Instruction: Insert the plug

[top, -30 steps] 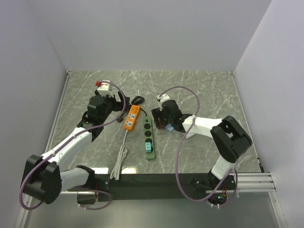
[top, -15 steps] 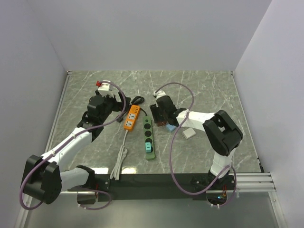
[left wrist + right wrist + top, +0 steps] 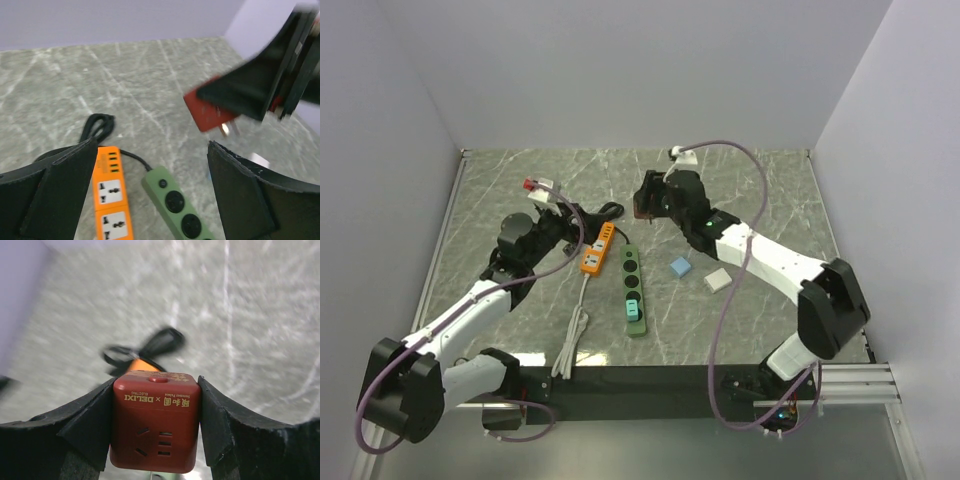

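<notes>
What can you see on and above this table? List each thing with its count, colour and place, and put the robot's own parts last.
red plug cube: one, red, held off the table in the right gripper
orange power strip: one, orange, mid-table
green power strip: one, green, right of the orange one
black cord: one, black, coiled beyond the orange strip
white cable: one, white, running from the orange strip toward the near edge
blue block: one, blue, right of the green strip
white block: one, white, right of the blue one
table: one, grey marble
left gripper: one, black, open
right gripper: one, black, clamping the cube
</notes>
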